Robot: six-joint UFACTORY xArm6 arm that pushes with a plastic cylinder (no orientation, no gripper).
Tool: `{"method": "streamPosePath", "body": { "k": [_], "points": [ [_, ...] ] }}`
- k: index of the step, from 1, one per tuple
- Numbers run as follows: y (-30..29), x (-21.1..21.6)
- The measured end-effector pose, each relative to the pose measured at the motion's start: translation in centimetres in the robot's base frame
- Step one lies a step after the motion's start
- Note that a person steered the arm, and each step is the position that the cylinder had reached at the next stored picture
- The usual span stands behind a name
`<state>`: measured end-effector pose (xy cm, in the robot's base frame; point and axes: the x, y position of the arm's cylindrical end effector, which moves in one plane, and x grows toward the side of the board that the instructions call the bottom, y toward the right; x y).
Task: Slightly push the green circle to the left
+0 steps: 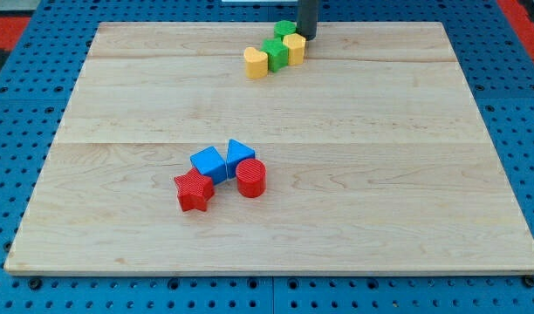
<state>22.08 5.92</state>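
Note:
The green circle (284, 30) sits near the board's top edge, partly hidden behind a yellow block (294, 47). My tip (308, 37) is just to the right of the green circle and the yellow block, close to or touching them. A second green block (275, 51), shape unclear, lies below and left of the circle. Another yellow block (256, 63) lies further left in the same diagonal row.
The wooden board (380, 174) lies on a blue pegboard. Left of centre there is a cluster: a blue cube (208, 163), a blue triangle (240, 154), a red circle (251, 178) and a red star (194, 191).

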Motion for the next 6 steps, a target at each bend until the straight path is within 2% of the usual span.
{"method": "streamPosePath", "body": {
  "k": [6],
  "points": [
    [1.12, -0.02]
  ]
}}
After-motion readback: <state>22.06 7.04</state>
